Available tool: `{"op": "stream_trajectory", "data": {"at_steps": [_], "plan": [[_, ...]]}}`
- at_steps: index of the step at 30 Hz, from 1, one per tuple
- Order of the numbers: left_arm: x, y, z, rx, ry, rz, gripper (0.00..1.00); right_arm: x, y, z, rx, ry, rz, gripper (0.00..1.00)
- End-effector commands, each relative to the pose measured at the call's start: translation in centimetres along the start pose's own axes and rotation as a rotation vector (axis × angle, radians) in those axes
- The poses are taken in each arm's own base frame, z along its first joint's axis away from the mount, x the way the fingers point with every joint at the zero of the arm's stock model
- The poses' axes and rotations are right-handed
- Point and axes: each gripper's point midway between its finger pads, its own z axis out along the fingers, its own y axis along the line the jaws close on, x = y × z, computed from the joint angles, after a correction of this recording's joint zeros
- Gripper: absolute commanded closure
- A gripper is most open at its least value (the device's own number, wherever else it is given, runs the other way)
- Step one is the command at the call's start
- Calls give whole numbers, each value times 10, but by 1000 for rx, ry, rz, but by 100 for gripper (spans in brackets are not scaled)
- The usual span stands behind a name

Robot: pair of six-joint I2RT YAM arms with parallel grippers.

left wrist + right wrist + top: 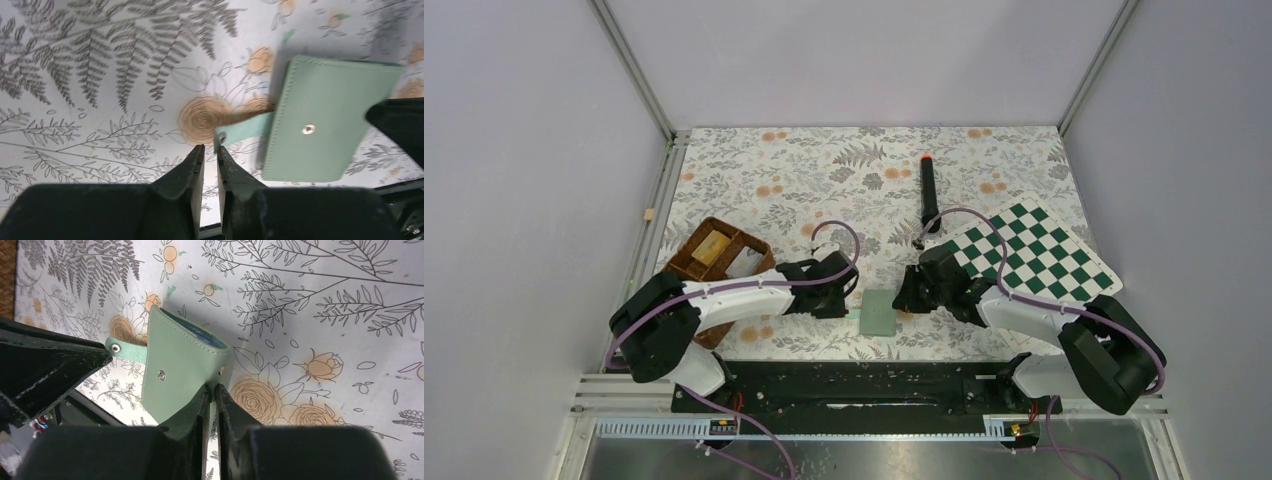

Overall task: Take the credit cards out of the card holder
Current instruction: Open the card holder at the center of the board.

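Wallet: the green wallet (879, 312) is lying on the flowered tablecloth (824, 170), between my two pincers.
Left pincer: my left pincer (210, 151) is hovering just beside the wallet's left edge. It is clenched almost fully, its fingers (192, 170) leaving only a slit with the cloth showing through, and it is grasping nothing.
Strap: the wallet's strap (244, 129) is sticking out from its left side, its studded end lying just past my left fingertips. I cannot tell whether it is touching them.
Right pincer: my right pincer (212, 388) is sitting at the wallet's right edge, clenched. The edge of the upper flap is running into the slit between its fingers (197, 407), so I am gripping the wallet there.
Flap: on that side the upper flap is bowing up off the wallet's lower half, and a sliver of blue lining (207, 336) is showing in the opening.
Snap: a metal snap (308, 129) is showing near the middle of the wallet's outer face.
Basket: a brown wicker basket (689, 243) is sitting well to the wallet's left, partly under my left arm, with a yellowish block (712, 246) lying in one of its far compartments.
Chessboard: a green-and-white chessboard (1036, 250) is lying to the wallet's right and farther back, partly under my right arm.
Marker: a black marker (929, 190) with a red tip is lying well beyond the wallet, a little to its right, its red end pointing away.
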Motion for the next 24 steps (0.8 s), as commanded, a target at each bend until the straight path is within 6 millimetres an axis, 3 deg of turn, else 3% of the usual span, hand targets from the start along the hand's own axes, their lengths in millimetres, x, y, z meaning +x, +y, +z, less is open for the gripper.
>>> {"op": "stream_trajectory", "data": {"at_steps": [1,4,9,13,18,21,24], "plan": [[7,1,-3,32,22,-41,82,-5,2,-2,10,20,-98,80],[5,-4,-10,60,19,-52,75,-12,6,-7,19,4,-99,67],[-13,-27,-35,178,-16,-79,73,-19,3,-27,72,-35,-47,56],[-26,-50,-48,316,-51,-97,71,-20,10,-38,42,-68,21,57],[-19,-76,-43,474,38,-107,77,-18,8,-36,48,-80,64,53],[-15,-97,-47,590,67,-79,77,-13,8,-32,39,-61,62,65],[-12,-114,-51,651,100,-34,77,-13,16,-29,-11,-63,77,68]]}}
